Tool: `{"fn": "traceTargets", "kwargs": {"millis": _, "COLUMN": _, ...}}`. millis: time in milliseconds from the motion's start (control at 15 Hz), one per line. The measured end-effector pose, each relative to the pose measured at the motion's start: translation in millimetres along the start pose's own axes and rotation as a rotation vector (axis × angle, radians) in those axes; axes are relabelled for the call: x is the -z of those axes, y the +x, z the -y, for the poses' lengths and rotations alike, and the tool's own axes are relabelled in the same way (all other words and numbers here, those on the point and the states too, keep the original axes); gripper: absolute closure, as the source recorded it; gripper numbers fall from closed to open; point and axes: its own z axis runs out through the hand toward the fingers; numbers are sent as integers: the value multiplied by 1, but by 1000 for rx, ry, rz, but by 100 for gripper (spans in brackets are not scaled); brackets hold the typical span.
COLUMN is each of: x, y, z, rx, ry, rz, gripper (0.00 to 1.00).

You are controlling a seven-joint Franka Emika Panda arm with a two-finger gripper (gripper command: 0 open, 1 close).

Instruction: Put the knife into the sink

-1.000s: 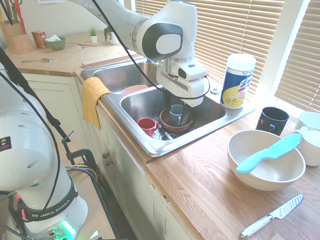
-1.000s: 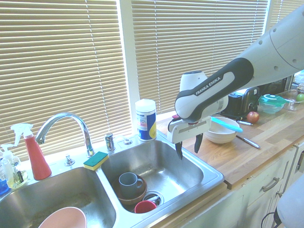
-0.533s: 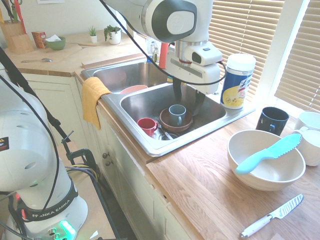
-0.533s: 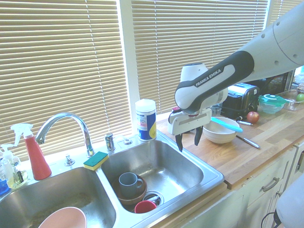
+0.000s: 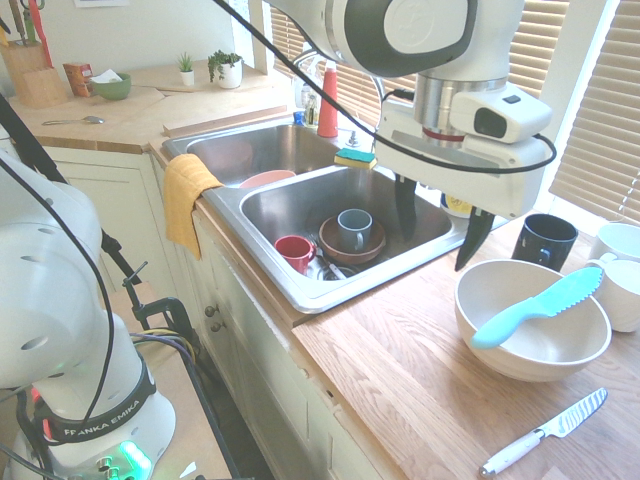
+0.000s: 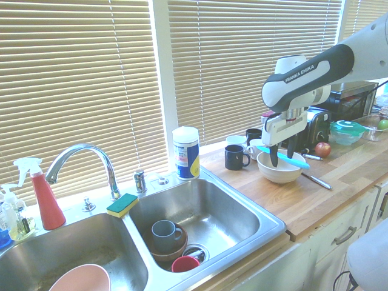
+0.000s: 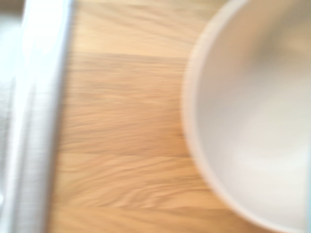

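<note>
wooden counter (image 5: 420, 370), knife (image 5: 538, 307) slanting across bowl (image 5: 500, 340)

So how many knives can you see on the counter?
2. The turquoise knife lies across the white bowl. The white-handled knife lies flat on the wood beside that bowl. Others may be hidden.

Turquoise knife (image 5: 535, 308) rests across the white bowl (image 5: 530, 345); empty gripper (image 5: 438, 225) hangs nearby.
</note>
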Motion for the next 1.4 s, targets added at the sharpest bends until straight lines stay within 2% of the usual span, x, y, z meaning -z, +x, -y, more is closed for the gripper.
{"fn": "traceTargets", "kwargs": {"millis": 267, "x": -26, "y": 41, "z": -26, "rx": -61, "ry": -8, "rz": -9, "gripper": 0}}
{"fn": "traceTargets", "kwargs": {"millis": 600, "x": -54, "y": 67, "z": -35, "rx": -97, "ry": 3, "rz": -32, "gripper": 0}}
{"fn": "traceTargets", "kwargs": {"millis": 667, "x": -60, "y": 69, "z": -35, "rx": -103, "ry": 11, "rz": -31, "gripper": 100}}
{"fn": "traceTargets", "kwargs": {"millis": 933, "x": -69, "y": 78, "z": -29, "rx": -134, "ry": 57, "rz": -45, "gripper": 100}}
{"fn": "traceTargets", "kwargs": {"millis": 1400, "x": -71, "y": 85, "z": -21, "rx": -128, "ry": 61, "rz": -52, "gripper": 100}}
